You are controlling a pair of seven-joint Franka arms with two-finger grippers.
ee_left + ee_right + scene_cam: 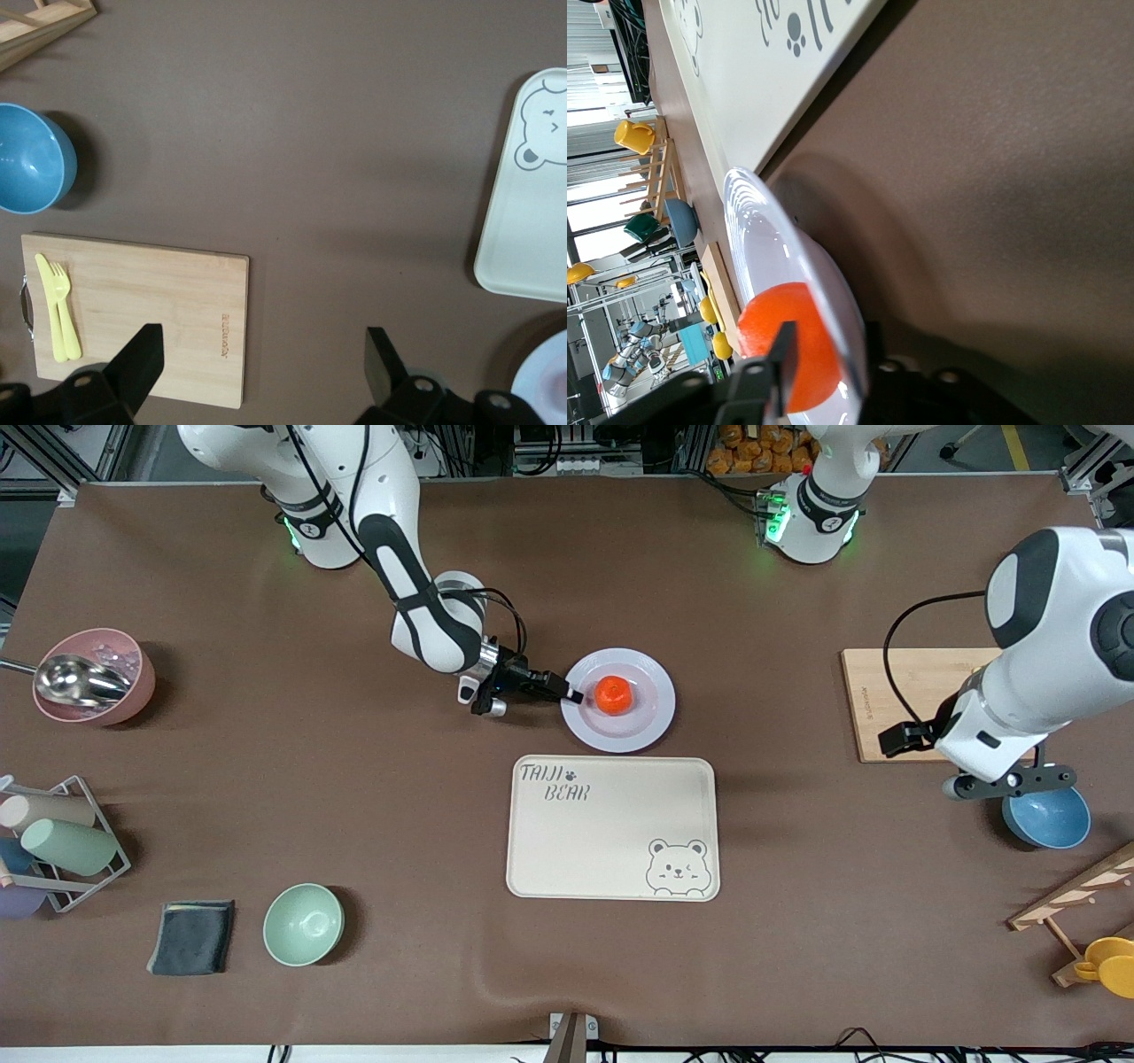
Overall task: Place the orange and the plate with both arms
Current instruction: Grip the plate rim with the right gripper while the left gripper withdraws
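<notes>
While the orange (613, 694) sits in the plate (651, 731), the right gripper (572, 693) pinches the plate's rim.

Two white Franka arms with black joints and black two-finger tools

Right arm (416, 602): glossy white rounded shells, black band along the forearm link, black ring with white mark on the base link, green indicator light at the base in the upper left of the frame; black cables run down the links to a silver wrist flange; the right tool (567, 692) is black with a small white-grey housing beside it. Left arm (1054, 655): same white shells, black oval joint caps, black cable looping to a black box at the wrist; base at upper right glows green; the left tool (266, 359) shows two black wedge fingers, screw holes in the mounts.
</notes>
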